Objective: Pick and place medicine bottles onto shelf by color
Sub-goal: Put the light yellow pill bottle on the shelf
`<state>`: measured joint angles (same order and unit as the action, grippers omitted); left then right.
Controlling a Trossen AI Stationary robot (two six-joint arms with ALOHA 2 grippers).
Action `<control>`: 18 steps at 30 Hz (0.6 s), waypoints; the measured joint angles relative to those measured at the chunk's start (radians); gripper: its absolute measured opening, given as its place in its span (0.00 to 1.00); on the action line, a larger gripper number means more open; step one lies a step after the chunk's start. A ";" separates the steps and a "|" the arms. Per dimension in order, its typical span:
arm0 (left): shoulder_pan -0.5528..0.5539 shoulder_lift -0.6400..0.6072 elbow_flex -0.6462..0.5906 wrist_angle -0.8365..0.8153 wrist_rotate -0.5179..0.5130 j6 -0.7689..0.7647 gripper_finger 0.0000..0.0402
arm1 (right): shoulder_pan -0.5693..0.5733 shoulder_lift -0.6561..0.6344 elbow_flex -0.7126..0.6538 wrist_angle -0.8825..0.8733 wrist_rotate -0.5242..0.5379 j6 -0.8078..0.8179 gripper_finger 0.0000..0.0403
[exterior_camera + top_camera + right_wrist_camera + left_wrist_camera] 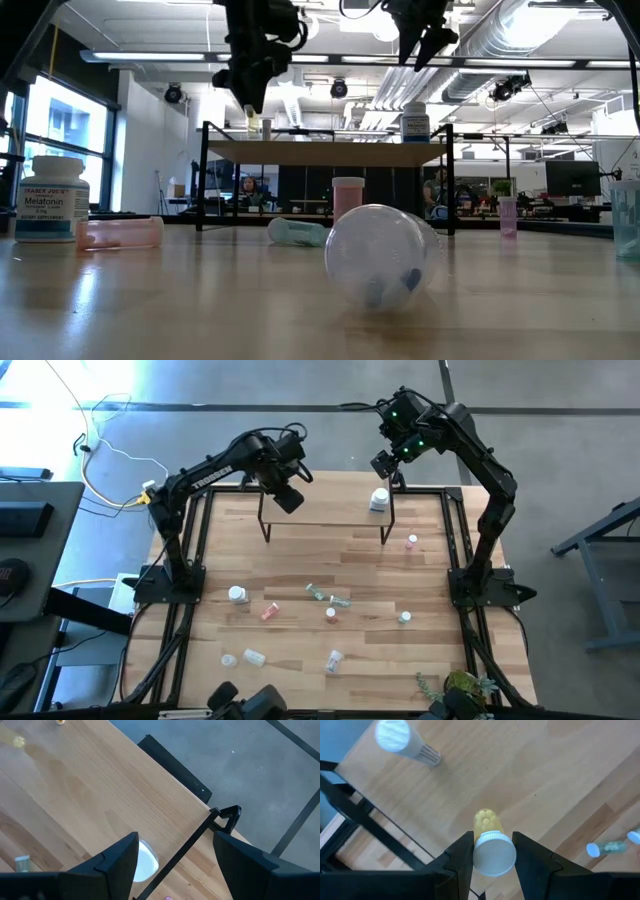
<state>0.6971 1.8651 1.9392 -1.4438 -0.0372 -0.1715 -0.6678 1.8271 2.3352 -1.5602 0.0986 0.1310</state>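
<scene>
**Yellow bottle reaches the shelf as second arm stands by**

The left gripper hangs over the left end of the shelf, its two fingers pinching the white cap of a small yellow medicine bottle filled with yellow pills. In the left wrist view the bottle points down at the light-wood board; the low view shows its base at or just above the shelf top, and whether it actually touches cannot be told. At the shelf's other end a white bottle with a blue-and-white label already stands upright. The right gripper hovers above that end with its jaws spread wide and nothing between them.

The step in hand looks to be the placing of the yellow bottle. The next move would call for settling it flat on the board, easing the fingers apart and lifting straight up, so that the narrow bottle is not tipped over or dragged off the edge.

Much sorting remains. Still on the tabletop below are a white melatonin bottle, an orange bottle lying on its side, a greenish bottle also on its side, a clear bottle near the front edge and a pink bottle beside the shelf's right legs, among others.
</scene>
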 joint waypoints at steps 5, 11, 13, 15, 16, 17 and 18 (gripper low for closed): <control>0.000 0.010 0.000 0.005 0.000 0.000 0.29 | 0.000 0.000 0.000 0.000 0.000 0.000 0.62; 0.003 0.010 0.000 0.005 -0.002 0.022 0.29 | 0.000 0.000 0.000 0.000 0.000 0.000 0.62; 0.003 0.012 0.000 0.005 -0.003 0.030 0.29 | 0.000 0.000 0.000 0.000 0.000 0.000 0.62; 0.003 0.019 0.000 0.004 -0.004 0.029 0.29 | 0.000 0.000 0.000 0.000 0.000 0.000 0.62; 0.003 0.022 0.000 0.003 -0.004 0.031 0.29 | 0.000 0.000 0.000 0.000 0.000 0.000 0.62; 0.003 0.025 0.000 0.003 -0.004 0.035 0.29 | 0.000 0.000 0.000 0.000 0.000 0.001 0.62; 0.003 0.027 0.000 0.002 -0.003 0.036 0.29 | 0.000 0.000 0.000 -0.001 0.000 0.003 0.62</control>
<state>0.7006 1.8917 1.9388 -1.4415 -0.0406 -0.1350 -0.6681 1.8271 2.3352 -1.5608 0.0986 0.1336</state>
